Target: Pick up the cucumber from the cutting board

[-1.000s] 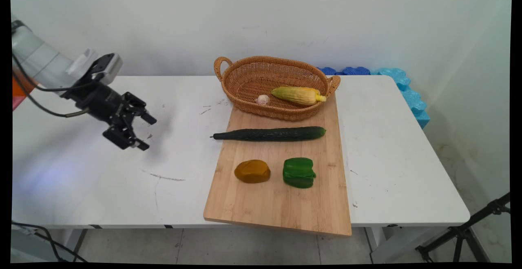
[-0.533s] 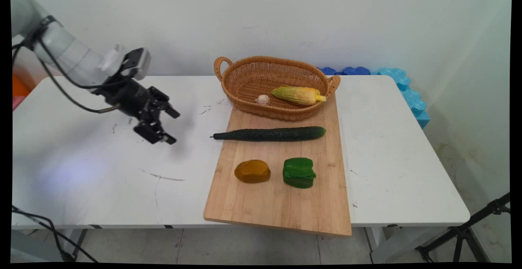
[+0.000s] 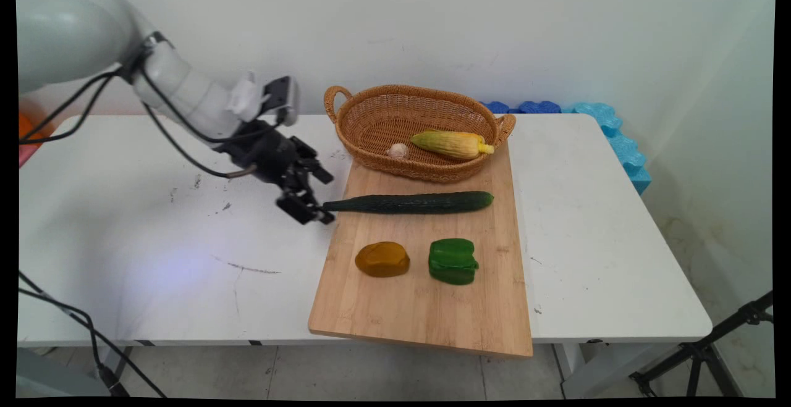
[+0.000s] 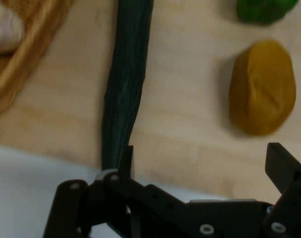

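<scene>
The gripper (image 3: 316, 197) hangs with fingers apart at the stem end of the cucumber (image 3: 411, 202), which lies across the board (image 3: 426, 308) below the basket (image 3: 371, 120). A potato (image 4: 262, 89) lies beside it.

A wooden cutting board (image 3: 426, 308) lies on the white counter (image 3: 154, 259), its near edge reaching just past the counter's front. A long dark cucumber (image 3: 411, 202) lies across the board, its stem end at the board's left edge. Nearer the front sit a brown-yellow potato (image 3: 382, 259) and a green bell pepper (image 3: 453, 261), side by side and apart. A wicker basket (image 3: 371, 117) rests at the board's far end, holding a corn cob (image 3: 452, 144) and a garlic bulb (image 3: 398, 151). Blue foam pieces (image 3: 618, 141) lie behind the counter's far right corner. A black tripod leg (image 3: 704, 348) stands at lower right.
</scene>
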